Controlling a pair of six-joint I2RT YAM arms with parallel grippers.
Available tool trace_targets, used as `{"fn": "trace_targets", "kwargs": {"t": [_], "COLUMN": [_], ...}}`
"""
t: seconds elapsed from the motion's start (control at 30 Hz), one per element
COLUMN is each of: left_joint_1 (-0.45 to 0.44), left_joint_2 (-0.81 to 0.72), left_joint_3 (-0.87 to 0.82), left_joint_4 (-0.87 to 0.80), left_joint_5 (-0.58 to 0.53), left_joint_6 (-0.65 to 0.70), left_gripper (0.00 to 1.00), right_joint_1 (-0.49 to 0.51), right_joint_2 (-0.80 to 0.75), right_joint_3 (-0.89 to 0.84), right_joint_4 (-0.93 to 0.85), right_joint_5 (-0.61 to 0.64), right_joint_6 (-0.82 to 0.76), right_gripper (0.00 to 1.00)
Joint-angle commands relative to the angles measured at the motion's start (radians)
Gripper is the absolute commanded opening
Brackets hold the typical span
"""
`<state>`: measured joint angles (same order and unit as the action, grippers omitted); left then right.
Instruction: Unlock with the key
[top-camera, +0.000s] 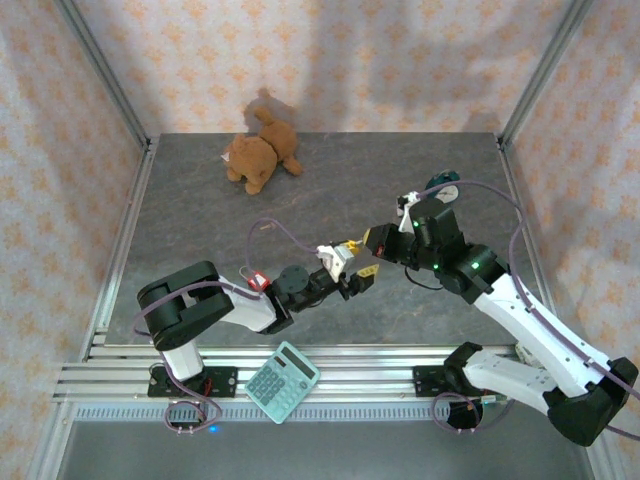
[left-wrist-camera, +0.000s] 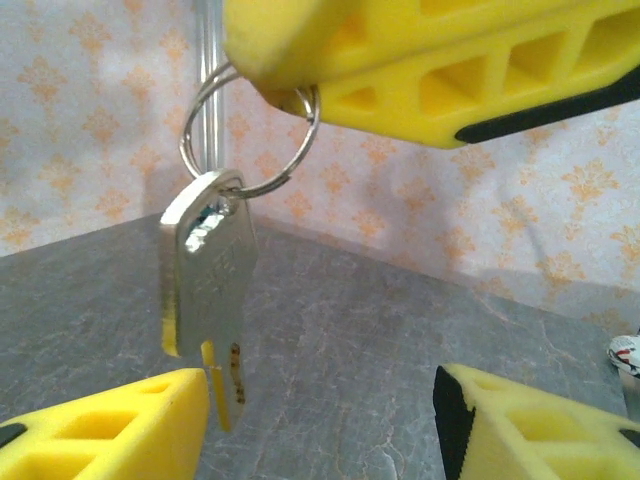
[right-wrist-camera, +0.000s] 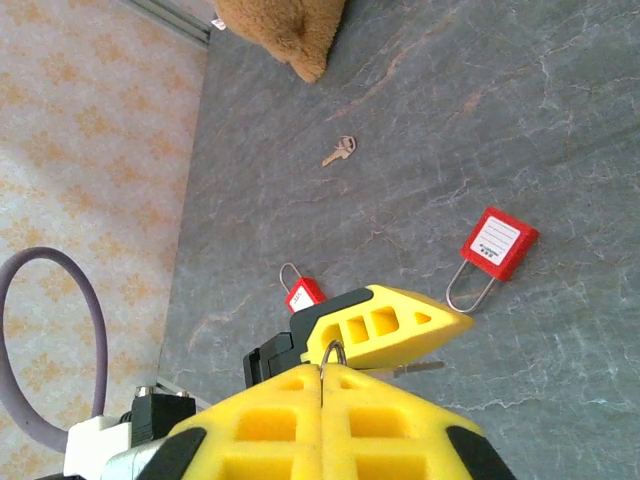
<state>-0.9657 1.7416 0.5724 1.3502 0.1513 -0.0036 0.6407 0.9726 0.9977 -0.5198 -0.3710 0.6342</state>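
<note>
Because the key must pass between the arms before any lock can be turned, the top view shows both grippers meeting above the middle of the table (top-camera: 330, 190). The left gripper (top-camera: 358, 258) reaches in from the near left and the right gripper (top-camera: 372, 240) from the near right. A red padlock (top-camera: 258, 281) lies near the left arm. A toy bear (top-camera: 262, 157) sits at the far side and a calculator (top-camera: 283, 381) on the near rail — both appear irrelevant to the task.

From the left wrist, the key (left-wrist-camera: 205, 290) hangs blade-down from its key ring (left-wrist-camera: 250, 130), which is pinched between the right gripper's closed fingers overhead. The left gripper's fingers (left-wrist-camera: 110, 430) stand apart on either side of the blade — a wide stance with nothing clamped. Whether the left one touches the blade tip cannot be told.

From the right wrist, the closed fingers trap the ring at their seam, so the key dangles free for the other gripper. A second padlock (right-wrist-camera: 497, 245) and a spare key (right-wrist-camera: 340, 150) lie on the table beyond.
</note>
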Motion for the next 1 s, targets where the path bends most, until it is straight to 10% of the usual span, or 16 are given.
{"fn": "trace_targets", "kwargs": {"t": [0.0,0.97], "left_joint_1": [0.011,0.018], "left_joint_2": [-0.007,-0.044], "left_joint_3": [0.009,-0.017], "left_joint_4": [0.060,0.061], "left_joint_5": [-0.029,-0.047], "left_joint_6": [0.000,0.033], "left_gripper": [0.58,0.01], "right_joint_1": [0.007,0.007], "right_joint_2": [-0.022,-0.009], "right_joint_3": [-0.014,-0.042], "right_joint_4": [0.046,0.049], "right_joint_5": [0.003,0.032], "right_joint_6": [0.020,0.065], "right_gripper": [0.00,0.00]}}
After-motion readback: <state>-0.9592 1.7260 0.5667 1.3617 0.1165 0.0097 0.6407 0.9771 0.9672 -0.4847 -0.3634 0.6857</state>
